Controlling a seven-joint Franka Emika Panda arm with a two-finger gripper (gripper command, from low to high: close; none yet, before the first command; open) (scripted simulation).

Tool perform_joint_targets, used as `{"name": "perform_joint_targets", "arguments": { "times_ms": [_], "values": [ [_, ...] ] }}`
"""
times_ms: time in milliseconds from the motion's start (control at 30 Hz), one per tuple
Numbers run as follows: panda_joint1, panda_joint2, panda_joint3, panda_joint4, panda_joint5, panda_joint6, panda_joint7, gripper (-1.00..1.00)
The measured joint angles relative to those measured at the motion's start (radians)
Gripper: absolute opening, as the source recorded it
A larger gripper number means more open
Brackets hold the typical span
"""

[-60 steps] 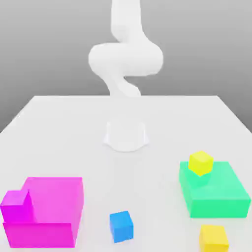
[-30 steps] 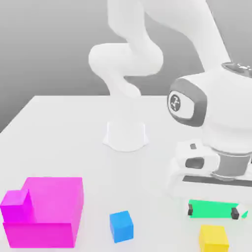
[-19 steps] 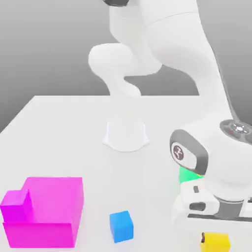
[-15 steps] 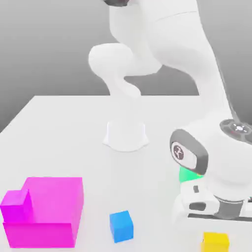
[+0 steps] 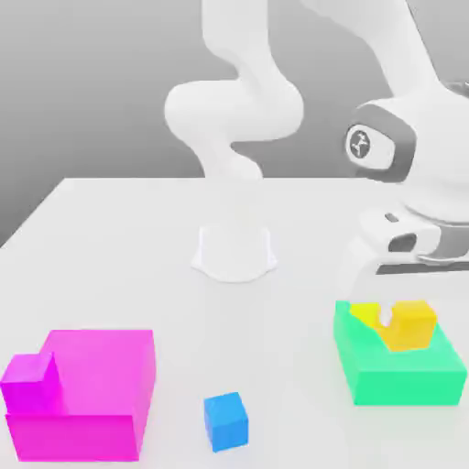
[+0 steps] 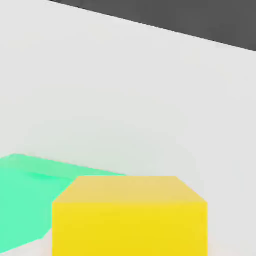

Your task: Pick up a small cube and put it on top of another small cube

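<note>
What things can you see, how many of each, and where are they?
golden-orange cube: one, golden orange, held up in the gripper, in front of part of the green block in the exterior view
lemon cube: one, bright yellow, partly hidden, by the green block
green block: one, green, toward the exterior view's right
blue cube: one, blue, on the table, near the middle
big box shape: one, magenta, at the exterior view's left
small cube shape: one, purple-magenta, at the big shape's corner
table: one, whitish, under everything
robot arm: one, white, behind, reaching right
gripper: one, white, above the green block
</note>
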Motion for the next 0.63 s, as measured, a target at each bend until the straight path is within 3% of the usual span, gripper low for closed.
{"name": "perform_joint_targets", "arguments": {
  "times_ms": [300, 500, 533, 633],
  "values": [
    [0.201, -0.331, -0.069, -0.208, 0.259, -0.083, -0.31, -1.0],
    [0.21, -0.211, -0.047, -0.274, 0.273, 0.107, -0.332, -1.0],
    [0.207, -0.183, -0.043, -0.28, 0.268, 0.141, -0.328, 1.0],
    [0.207, -0.183, -0.043, -0.28, 0.268, 0.141, -0.328, 1.0]
  ]
}}
